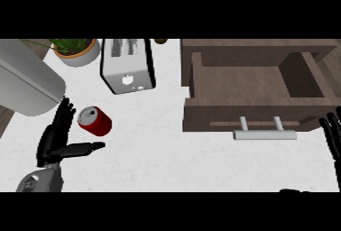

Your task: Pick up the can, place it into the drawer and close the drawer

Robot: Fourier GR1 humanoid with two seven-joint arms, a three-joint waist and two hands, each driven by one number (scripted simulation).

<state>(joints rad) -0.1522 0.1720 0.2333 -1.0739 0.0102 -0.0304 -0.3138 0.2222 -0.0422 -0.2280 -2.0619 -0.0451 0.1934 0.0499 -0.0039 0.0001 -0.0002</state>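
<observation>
A red can (94,120) with a silver top stands on the white counter at the left. My left hand (58,137) is right beside it on its left, open, fingers straight and pointing away, thumb stretched out below the can. The brown wooden drawer (200,85) stands pulled open at the upper right, its inside bare, with a silver bar handle (264,134) on its front. My right hand (331,135) shows at the right edge, open with fingers up, just right of the drawer's front.
A silver toaster (127,65) stands behind the can. A potted plant (75,50) sits at the back left. A large pale grey rounded object (26,83) lies at the left edge, close to my left hand's fingertips.
</observation>
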